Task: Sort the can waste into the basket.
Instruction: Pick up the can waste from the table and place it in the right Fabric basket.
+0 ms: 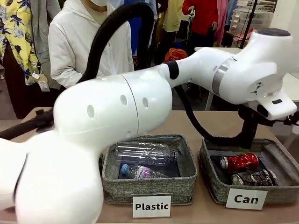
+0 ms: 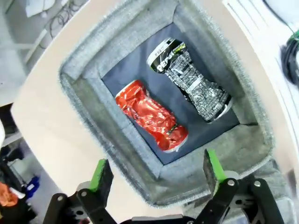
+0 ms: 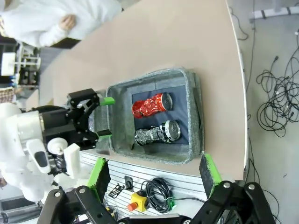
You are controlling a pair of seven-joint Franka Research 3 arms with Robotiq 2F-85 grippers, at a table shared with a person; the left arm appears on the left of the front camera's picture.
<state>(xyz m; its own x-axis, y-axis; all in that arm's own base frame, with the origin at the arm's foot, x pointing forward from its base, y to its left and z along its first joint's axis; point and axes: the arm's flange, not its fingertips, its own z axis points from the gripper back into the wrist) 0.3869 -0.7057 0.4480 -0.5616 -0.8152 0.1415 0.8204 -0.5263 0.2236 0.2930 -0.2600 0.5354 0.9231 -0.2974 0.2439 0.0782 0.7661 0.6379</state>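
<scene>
Both cans already down inside the basket [image 1: 275, 186], the right-hand bin with the "Can" label [image 1: 246, 199] on its near wall. In the front view, red can [image 1: 239, 162] on the far side, dark can [image 1: 254, 178] just nearer, the 2 side by side, perhaps touching, long axes running roughly left to right across the bin floor. Left gripper [image 2: 154, 172] hanging straight above the bin, jaws spread wide with nothing between the green pads; in its wrist view, red can [image 2: 152, 115] and dark can [image 2: 189, 80] lying directly below and ahead of the fingers, parallel and close beside each other, hard to say whether touching. Right gripper [image 3: 154, 175] likewise spread and empty, set back off the table edge and well apart from the basket [image 3: 194, 119], with the left gripper [image 3: 103, 116] seen from there poised over the bin's rim. Left arm plainly the nearer of the 2. No further can visible on the bare table; a second bin with the "Plastic" label [image 1: 151, 206] to the left holding clear bottles [image 1: 142, 154]. Sorting probably complete, so the coming move likely a straight lift up and away from the bin, clear of its walls.
</scene>
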